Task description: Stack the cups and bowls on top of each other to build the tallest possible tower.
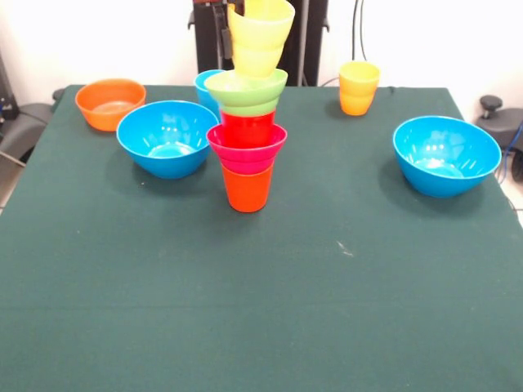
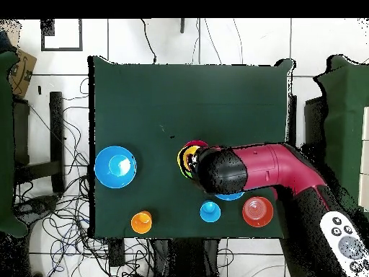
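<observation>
The tower (image 1: 248,139) stands mid-table: an orange cup at the bottom, then a pink-red bowl, a red cup, a lime-green bowl and a pale yellow cup (image 1: 260,37), which leans and reaches the picture's top edge. From overhead only the tower's rims (image 2: 187,160) show beside my arm's end (image 2: 220,171), which hangs over it. The gripper is hidden beneath the arm. Two large blue bowls (image 1: 167,137) (image 1: 446,153) flank the tower. An orange bowl (image 1: 109,103), a light blue cup (image 1: 204,86) and a yellow-orange cup (image 1: 358,88) stand farther back.
The overhead view shows one blue bowl (image 2: 115,166) near the table's left edge, and the yellow-orange cup (image 2: 142,221), the light blue cup (image 2: 210,211) and the orange bowl (image 2: 257,210) along the table's lower edge. The other blue bowl (image 2: 230,195) peeks from under the arm. Cables lie on the floor.
</observation>
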{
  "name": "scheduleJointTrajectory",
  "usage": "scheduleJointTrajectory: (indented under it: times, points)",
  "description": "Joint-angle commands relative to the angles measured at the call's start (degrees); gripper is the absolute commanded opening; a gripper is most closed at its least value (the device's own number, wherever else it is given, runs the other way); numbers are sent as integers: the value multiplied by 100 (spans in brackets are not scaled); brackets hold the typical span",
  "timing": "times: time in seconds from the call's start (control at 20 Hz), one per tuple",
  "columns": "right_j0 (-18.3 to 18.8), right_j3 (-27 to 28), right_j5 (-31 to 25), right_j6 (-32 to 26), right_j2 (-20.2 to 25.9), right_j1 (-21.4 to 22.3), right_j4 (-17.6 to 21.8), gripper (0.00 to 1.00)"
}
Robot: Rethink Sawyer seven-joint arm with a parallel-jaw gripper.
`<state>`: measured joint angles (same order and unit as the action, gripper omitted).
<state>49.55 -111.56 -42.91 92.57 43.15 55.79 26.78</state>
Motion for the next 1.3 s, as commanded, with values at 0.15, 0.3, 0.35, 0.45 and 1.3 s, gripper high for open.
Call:
scheduleJointTrajectory:
  times: [0.15,0.3,0.35,0.45,1.3]
  points:
    - [-232,-144,-505,-918,95,-365,452,0]
    - [-300,-77,-642,-891,65,-345,433,0]
    - [-276,-93,-630,-904,70,-339,425,0]
    - [-249,-104,-615,-940,73,-346,435,0]
    - [-220,39,-1081,-1123,-25,-391,520,0]
